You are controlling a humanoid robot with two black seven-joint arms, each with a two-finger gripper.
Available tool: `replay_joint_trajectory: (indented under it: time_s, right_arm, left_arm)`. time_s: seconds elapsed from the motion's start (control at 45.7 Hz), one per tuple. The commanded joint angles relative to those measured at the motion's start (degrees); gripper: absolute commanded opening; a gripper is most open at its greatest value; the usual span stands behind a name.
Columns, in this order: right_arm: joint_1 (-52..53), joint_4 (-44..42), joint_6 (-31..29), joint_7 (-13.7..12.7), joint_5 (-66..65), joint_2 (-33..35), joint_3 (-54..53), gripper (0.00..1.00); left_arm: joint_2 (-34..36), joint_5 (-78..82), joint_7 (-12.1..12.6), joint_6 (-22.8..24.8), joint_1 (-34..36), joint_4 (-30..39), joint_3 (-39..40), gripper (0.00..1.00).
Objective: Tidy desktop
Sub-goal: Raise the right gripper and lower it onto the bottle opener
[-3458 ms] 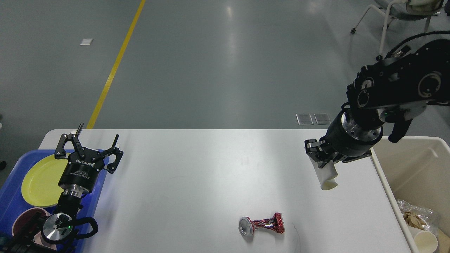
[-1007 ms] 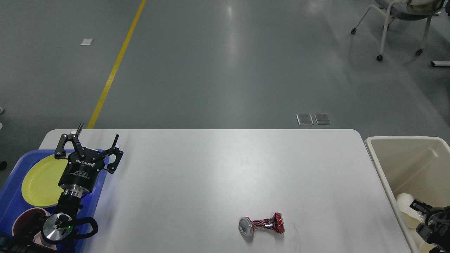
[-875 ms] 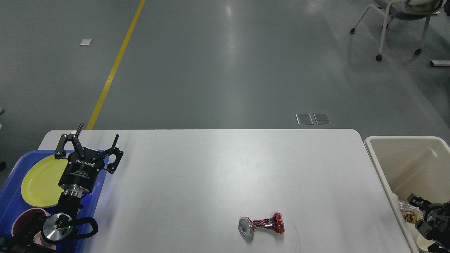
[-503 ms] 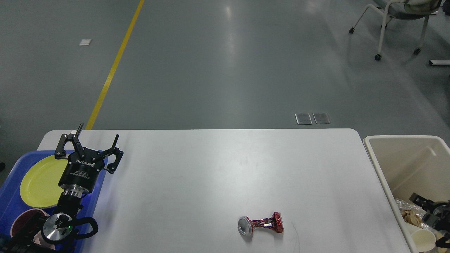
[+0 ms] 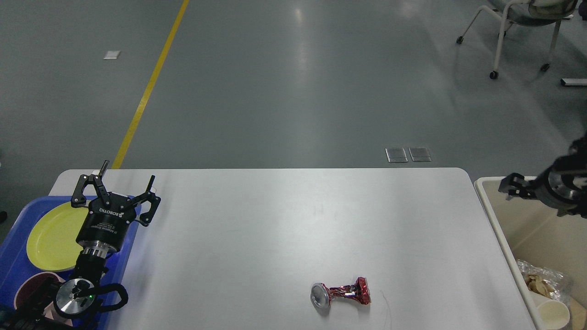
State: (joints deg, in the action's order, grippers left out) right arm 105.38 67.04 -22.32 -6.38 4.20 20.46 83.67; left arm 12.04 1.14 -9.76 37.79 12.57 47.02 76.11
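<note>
**One crushed can left on the counter**

The white counter [image 5: 257, 229], which is the desktop to be tidied, fills the lower middle of the head view and is almost bare; the one loose thing on it is a crushed red can [image 5: 340, 294], lying on its side near the front edge, right of centre, its silver end turned to the left; it touches nothing else.

On the left, a blue tray [image 5: 130, 256] overlaps the counter's near-left corner and holds a yellow plate [image 5: 48, 233] and a dark pink cup [image 5: 25, 286]; on the right, just beside the counter's edge, a beige bin [image 5: 504, 243] already holds a paper cup [image 5: 552, 314] and some crinkled wrapping [image 5: 541, 282]; so most of the sorting looks done, judging from how things lie.

The left gripper [image 5: 117, 183] hovers over the tray's far corner with its fingers spread wide and nothing between them; the right gripper [image 5: 512, 184] hangs above the bin's far-left rim, seen small and dark, so I cannot tell whether its fingers are apart or together, though nothing shows in them.

What is left, as I judge it, is the can: it wants picking up and dropping into the bin; the right arm is the nearer to both.
</note>
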Motion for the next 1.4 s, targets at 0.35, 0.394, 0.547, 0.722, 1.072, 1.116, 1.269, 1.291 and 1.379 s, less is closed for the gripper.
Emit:
replay_joint_trajectory:
  time_s: [0.35, 0.394, 0.547, 0.722, 1.072, 1.116, 1.269, 1.291, 1.379]
  right_arm:
    - [40.07, 27.08, -19.34, -0.21, 0.72, -7.71, -6.24, 1.0]
    - [41.83, 28.32, -19.17, -0.21, 0.72, -8.32, -6.5, 1.0]
    - [41.31, 28.5, -18.73, -0.03, 0.72, -8.85, -6.68, 1.0]
    - [40.78, 28.59, -18.81, 0.05, 0.72, -8.94, -8.0, 1.0]
    - [33.67, 28.15, -12.76, 0.05, 0.72, -9.47, -12.92, 1.0]
    - [31.56, 28.06, -9.78, -0.03, 0.89, -10.08, -13.01, 1.0]
    - [24.62, 27.88, -1.5, -0.21, 8.62, -12.54, -13.18, 1.0]
    - [24.09, 27.88, -1.06, -0.12, 9.24, -12.81, -13.18, 1.0]
    - [21.71, 27.45, 0.26, -0.21, 11.26, -13.25, -13.71, 1.0]
  left_arm:
    - [0.01, 0.0, 0.0, 0.0, 0.0, 0.0, 0.0, 0.96]
    - [0.01, 0.0, 0.0, 0.0, 0.0, 0.0, 0.0, 0.96]
    - [0.01, 0.0, 0.0, 0.0, 0.0, 0.0, 0.09, 0.96]
    - [0.01, 0.0, 0.0, 0.0, 0.0, 0.0, 0.0, 0.96]
    - [0.01, 0.0, 0.0, 0.0, 0.0, 0.0, 0.0, 0.96]
    - [0.01, 0.0, 0.0, 0.0, 0.0, 0.0, 0.0, 0.96]
    - [0.01, 0.0, 0.0, 0.0, 0.0, 0.0, 0.0, 0.96]
    - [0.01, 0.0, 0.0, 0.0, 0.0, 0.0, 0.0, 0.97]
    - [0.01, 0.0, 0.0, 0.0, 0.0, 0.0, 0.0, 0.96]
